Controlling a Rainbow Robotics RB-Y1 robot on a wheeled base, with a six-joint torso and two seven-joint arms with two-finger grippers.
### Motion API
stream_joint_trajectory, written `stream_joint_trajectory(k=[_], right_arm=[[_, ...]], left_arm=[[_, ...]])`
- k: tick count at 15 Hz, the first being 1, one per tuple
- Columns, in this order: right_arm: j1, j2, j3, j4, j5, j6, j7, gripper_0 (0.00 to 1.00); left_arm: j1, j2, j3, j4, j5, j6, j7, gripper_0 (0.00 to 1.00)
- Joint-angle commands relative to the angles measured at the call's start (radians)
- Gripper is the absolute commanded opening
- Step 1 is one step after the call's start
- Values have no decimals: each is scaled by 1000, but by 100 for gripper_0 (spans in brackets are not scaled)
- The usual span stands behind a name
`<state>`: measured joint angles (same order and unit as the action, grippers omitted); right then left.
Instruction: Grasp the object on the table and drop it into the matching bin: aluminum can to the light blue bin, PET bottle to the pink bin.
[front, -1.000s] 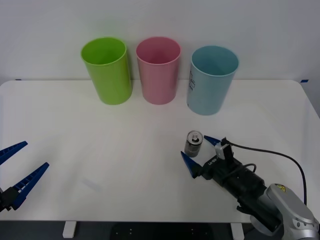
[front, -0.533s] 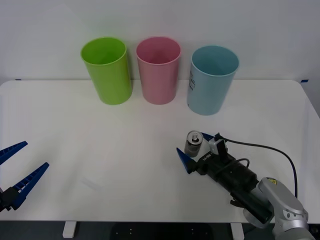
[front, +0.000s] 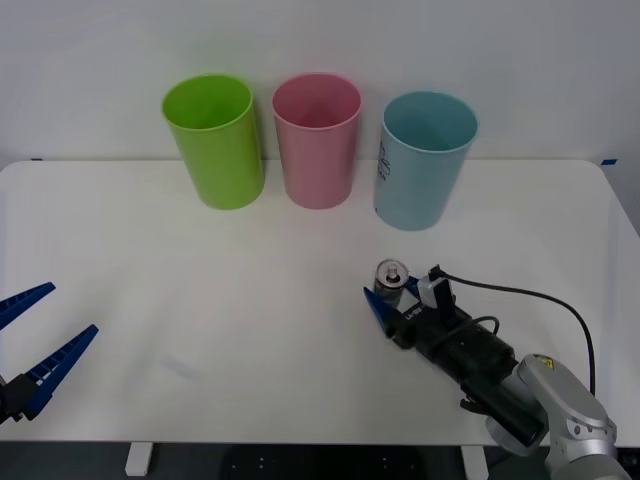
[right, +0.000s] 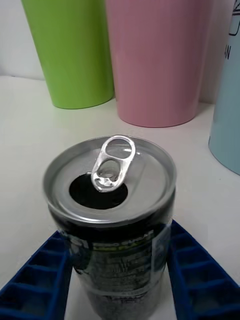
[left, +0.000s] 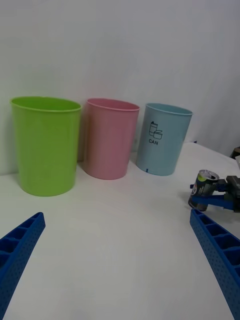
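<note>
The aluminum can (front: 389, 282), small and dark grey with an opened silver top, stands upright on the white table (front: 200, 270) in front of the light blue bin (front: 425, 165). My right gripper (front: 392, 292) reaches in low from the near right. In the right wrist view its blue fingers (right: 40, 280) press against both sides of the can (right: 115, 225). The pink bin (front: 318, 145) stands to the left of the light blue one. My left gripper (front: 72, 309) hangs open at the near left edge, far from the can.
A lime green bin (front: 215, 145) stands left of the pink bin, the three in a row along the far edge. A black cable runs back along the right arm. The light blue bin (left: 164, 140) carries a label reading CAN.
The right gripper slid forward around the can, and its fingers drew in from a wide spread to rest against the can's sides. The can stays upright. The left arm has not moved.
</note>
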<state>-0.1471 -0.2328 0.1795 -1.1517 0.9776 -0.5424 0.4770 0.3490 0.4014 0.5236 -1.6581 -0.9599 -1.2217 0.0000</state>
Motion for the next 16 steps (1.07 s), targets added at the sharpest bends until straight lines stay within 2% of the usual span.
stream_joint_trajectory(k=[1,11,14,16], right_arm=[[0,0,0,-3,0,-2,0,0],[3,-7,-43,-54,-8,-39,-23,0],[31,-30,-48,-128,-22,-37,-58,0],[66,-54,-48,-214,-14,-27,-130,0]], left_arm=[[0,0,0,0,0,0,0,100],[0,0,0,0,0,0,0,100],[0,0,0,0,0,0,0,100],[0,0,0,0,0,0,0,100]])
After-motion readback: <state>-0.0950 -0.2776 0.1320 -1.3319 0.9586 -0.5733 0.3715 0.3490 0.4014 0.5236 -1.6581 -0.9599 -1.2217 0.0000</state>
